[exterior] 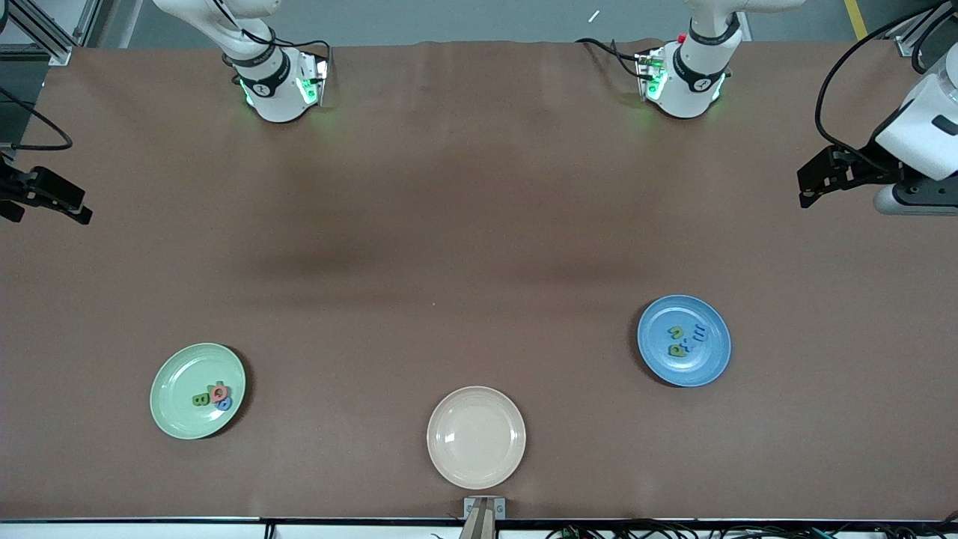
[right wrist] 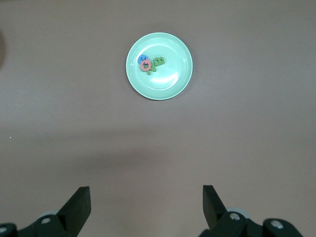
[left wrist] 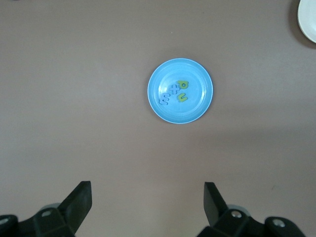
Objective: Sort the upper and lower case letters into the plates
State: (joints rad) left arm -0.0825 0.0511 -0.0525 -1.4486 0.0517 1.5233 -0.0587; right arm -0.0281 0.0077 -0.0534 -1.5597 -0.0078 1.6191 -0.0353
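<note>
The pale mint green plate (exterior: 179,419) lies toward the right arm's end of the table. It holds several toy letters: two green ones (exterior: 200,400), a pink-red one (exterior: 218,392) and a blue one (exterior: 224,405). The blue plate (exterior: 684,374) lies toward the left arm's end and holds green letters (exterior: 676,349) and blue letters (exterior: 700,333). My left gripper (exterior: 808,187) hangs open and empty over bare cloth; its wrist view (left wrist: 148,197) shows the blue plate (left wrist: 180,116). My right gripper (exterior: 46,203) hangs open and empty at the table's end; its wrist view (right wrist: 146,200) shows the mint plate (right wrist: 170,85).
An empty cream-beige plate (exterior: 476,437) lies between the two plates, nearer to the front camera, close to the table's front edge. It also shows at the edge of the left wrist view (left wrist: 308,19). A brown cloth covers the table.
</note>
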